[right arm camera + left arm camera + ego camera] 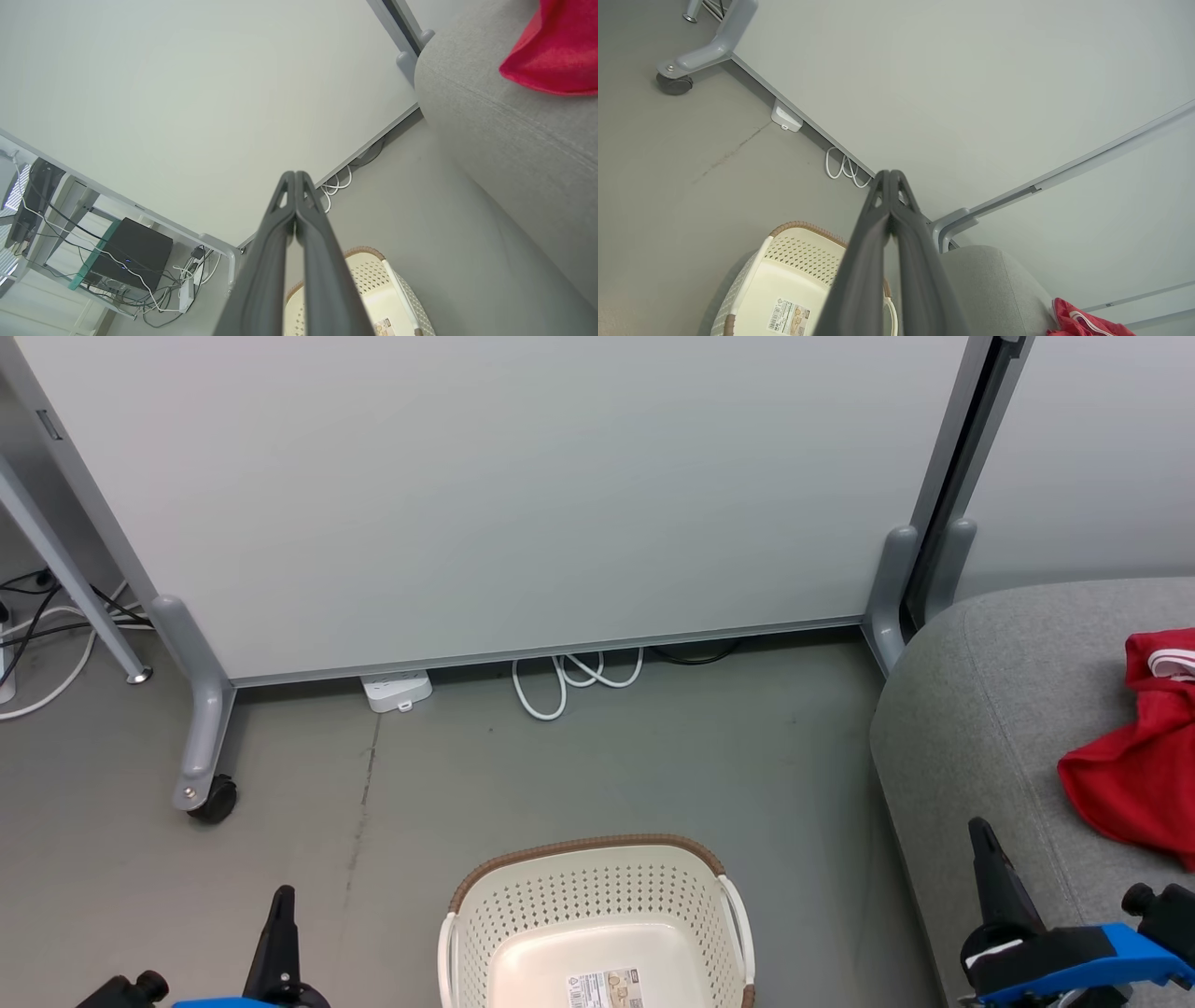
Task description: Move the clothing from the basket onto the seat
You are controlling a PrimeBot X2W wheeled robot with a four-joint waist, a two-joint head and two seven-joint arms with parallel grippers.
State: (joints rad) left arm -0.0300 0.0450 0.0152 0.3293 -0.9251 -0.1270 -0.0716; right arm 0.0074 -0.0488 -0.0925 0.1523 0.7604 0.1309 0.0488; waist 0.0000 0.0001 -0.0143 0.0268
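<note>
1. The basket stands on the grey floor at the bottom centre of the head view. Its brown rim faces up the frame, and its pale bottom and a label sticker show inside.
2. The seat takes the right side of the frame. Its rounded corner is near the basket, with a strip of floor between them.
3. The clothing lies bunched on the seat at the right edge of the frame, red with white trim, well apart from the basket.
4. Open floor runs from the basket up to a white partition panel across the upper frame.
5. A wheeled foot of the panel stands at the left. A power strip and a looped white cable lie under its lower edge.
6. The left tool sits at the lower left, beside the basket. Its fingers are pressed together and point up the frame, holding nothing.
7. The right tool sits at the lower right over the seat. Its fingers are pressed together and lean slightly left, clear of the clothing.
</note>
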